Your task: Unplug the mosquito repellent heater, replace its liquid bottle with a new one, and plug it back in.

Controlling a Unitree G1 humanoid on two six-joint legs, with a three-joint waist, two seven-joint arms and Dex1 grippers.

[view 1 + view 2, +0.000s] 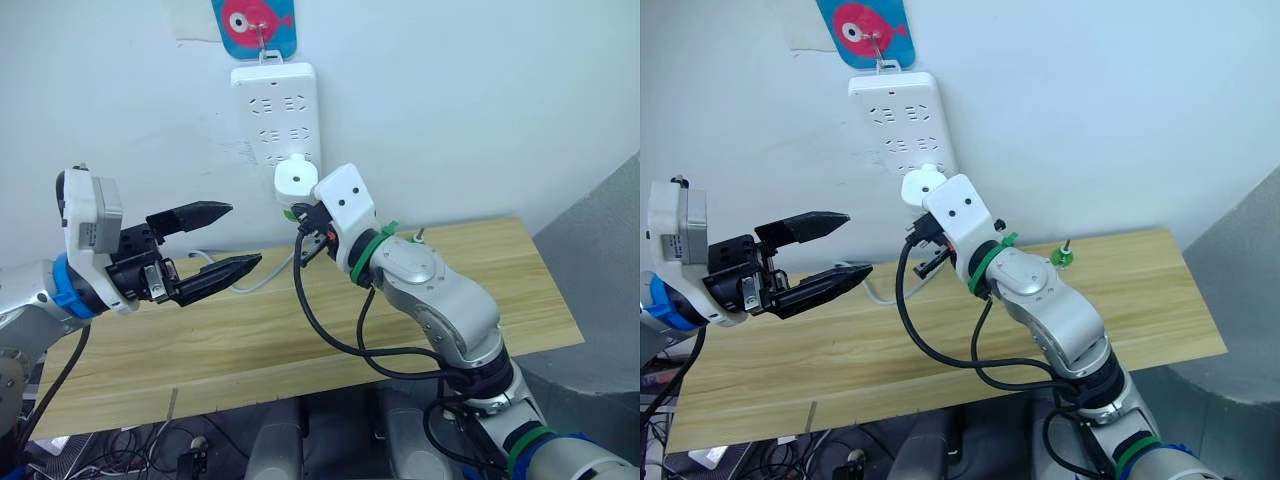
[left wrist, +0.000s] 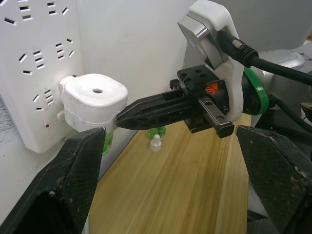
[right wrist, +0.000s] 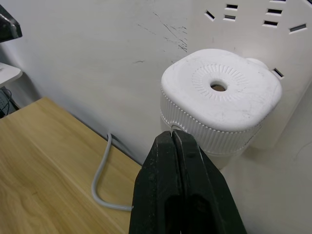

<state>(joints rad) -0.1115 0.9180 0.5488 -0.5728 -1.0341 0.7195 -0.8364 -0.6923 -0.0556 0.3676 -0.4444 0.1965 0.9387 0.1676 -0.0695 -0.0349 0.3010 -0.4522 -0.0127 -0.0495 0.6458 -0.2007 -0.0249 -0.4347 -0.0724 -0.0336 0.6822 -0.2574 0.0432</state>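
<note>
Two grippers: my left gripper [image 1: 220,240] gapes wide; my right gripper [image 3: 183,146], pinched shut, tips at one rounded, ribbed white heater [image 3: 220,100] on one strip [image 1: 275,115].

Both head views look forward and down at the wall-hung power strip [image 1: 275,112] and the desk [image 1: 300,330], from a little way back. The left wrist view looks along its hand toward the heater [image 2: 93,100] and the right hand [image 2: 127,117]. The right wrist view sits close beside the same heater [image 3: 222,97].
</note>
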